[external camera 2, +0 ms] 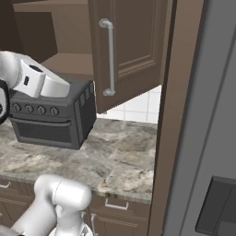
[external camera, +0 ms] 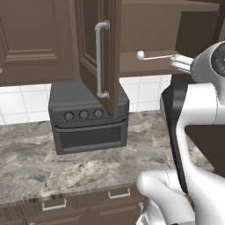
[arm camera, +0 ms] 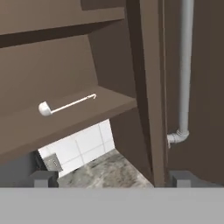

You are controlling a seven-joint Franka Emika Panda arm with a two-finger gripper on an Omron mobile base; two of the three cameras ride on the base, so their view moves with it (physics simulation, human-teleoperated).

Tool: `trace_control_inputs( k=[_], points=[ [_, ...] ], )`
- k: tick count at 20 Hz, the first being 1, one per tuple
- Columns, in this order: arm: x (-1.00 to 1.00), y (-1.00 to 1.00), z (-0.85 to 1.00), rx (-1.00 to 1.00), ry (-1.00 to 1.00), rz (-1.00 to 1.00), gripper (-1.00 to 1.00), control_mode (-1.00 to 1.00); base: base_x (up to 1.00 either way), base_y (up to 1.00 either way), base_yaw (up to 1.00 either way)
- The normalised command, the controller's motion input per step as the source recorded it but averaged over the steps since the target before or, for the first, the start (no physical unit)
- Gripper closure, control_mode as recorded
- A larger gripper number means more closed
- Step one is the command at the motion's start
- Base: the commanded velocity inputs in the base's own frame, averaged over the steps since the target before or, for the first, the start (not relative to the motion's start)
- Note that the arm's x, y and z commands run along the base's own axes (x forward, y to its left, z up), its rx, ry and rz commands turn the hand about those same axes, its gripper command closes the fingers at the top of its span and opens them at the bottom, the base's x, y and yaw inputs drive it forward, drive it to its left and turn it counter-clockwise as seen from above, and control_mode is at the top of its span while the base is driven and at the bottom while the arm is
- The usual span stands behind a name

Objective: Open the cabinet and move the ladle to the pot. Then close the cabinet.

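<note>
Inside the open cabinet (external camera: 145,26), the ladle (external camera: 154,56) lies lengthwise along the shelf, end effector (arm camera: 112,179) fingers apart.

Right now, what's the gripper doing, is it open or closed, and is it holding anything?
Gripper: open and holding nothing; the ladle lies untouched on the cabinet shelf ahead of it.

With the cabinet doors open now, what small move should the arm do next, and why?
Probably bring the claw forward toward the ladle. In the hand view the claw stands open and holds nothing, and the ladle lies flat on the cabinet shelf ahead, untouched, with the open door close on one side. The approach should likely keep off that door edge.
</note>
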Motion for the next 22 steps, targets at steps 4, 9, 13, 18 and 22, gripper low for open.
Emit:
trace_control_inputs(
  k=[4, 9, 13, 18, 22],
  points=[
    [0.90, 0.06, 0.00, 0.00, 0.05, -0.08, -1.00, -1.00, 0.00, 0.00, 0.00],
    [0.83, 0.00, 0.00, 0.00, 0.04, -0.11, -1.00, -1.00, 0.00, 0.00, 0.00],
    [0.66, 0.00, 0.00, 0.00, 0.03, -0.11, -1.00, -1.00, 0.00, 0.00, 0.00],
    [0.62, -0.07, 0.00, 0.00, 0.02, -0.12, -1.00, -1.00, 0.00, 0.00, 0.00],
    [0.29, -0.26, 0.00, 0.00, 0.00, -0.16, -1.00, -1.00, 0.00, 0.00, 0.00]
  ],
)
